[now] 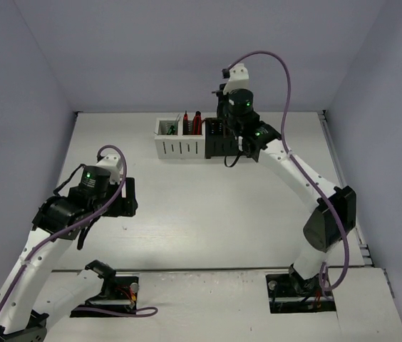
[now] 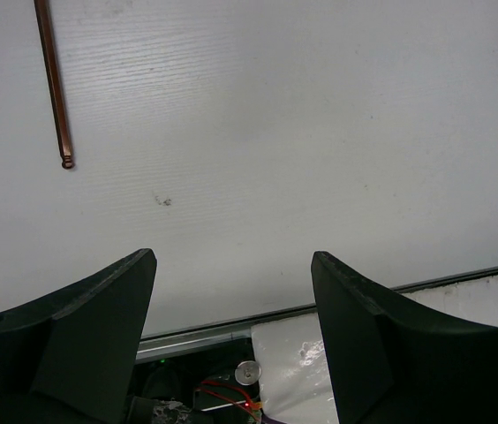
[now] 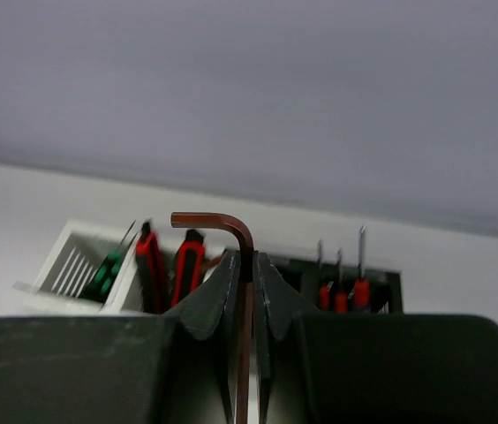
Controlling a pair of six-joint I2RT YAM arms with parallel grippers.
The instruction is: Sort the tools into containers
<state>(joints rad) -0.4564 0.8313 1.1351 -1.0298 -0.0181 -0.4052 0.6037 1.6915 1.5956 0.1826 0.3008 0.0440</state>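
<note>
Brown key clamped, right pincer over black box

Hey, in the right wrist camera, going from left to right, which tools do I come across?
green-handled screwdrivers → red-handled pliers → hex key, counted by its upright shaft → red-handled screwdrivers

matt coppery metal hex key

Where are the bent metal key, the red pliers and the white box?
bent metal key (image 3: 242, 228), right wrist view, its bend.
red pliers (image 3: 187, 269), right wrist view, a handle.
white box (image 1: 179, 148), top view, front wall.
</note>
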